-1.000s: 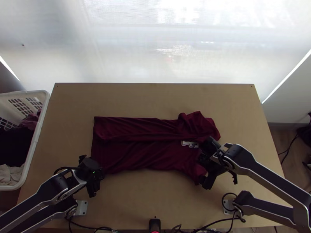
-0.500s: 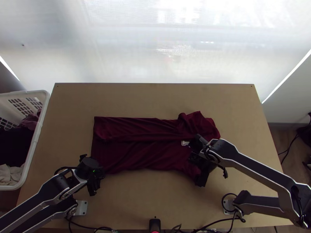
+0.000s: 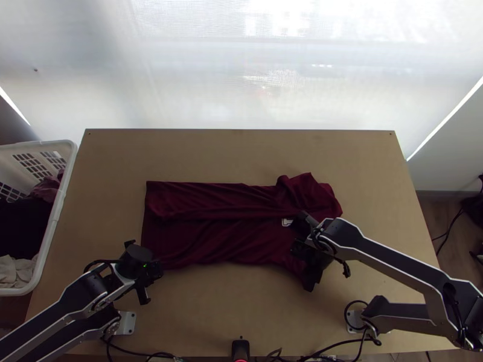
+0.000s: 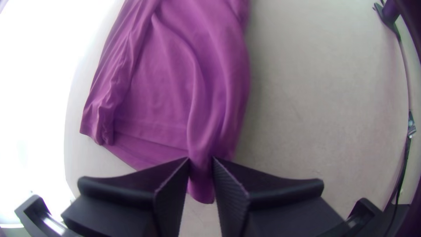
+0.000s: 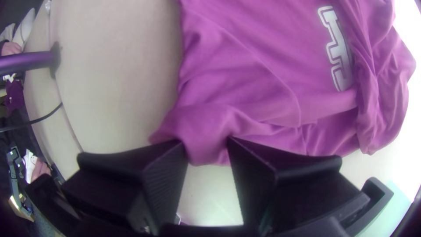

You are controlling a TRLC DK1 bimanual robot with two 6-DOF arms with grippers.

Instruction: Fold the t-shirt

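The dark red t-shirt lies across the centre of the top view's frame, its upper long side folded inward over the body. It should handle as light and limp, with nothing fragile about it except the neatness of the fold (thin cloth creases as soon as it drags). The left gripper has its 2 fingers closed on a narrow pleat at the shirt's lower left corner, near the hem. The right gripper pinches a thicker bunch at the lower right, by what looks like the sleeve. Those 2 corners seem the right holds: lifted together and kept lightly taut, they should bring the lower side over without sagging.
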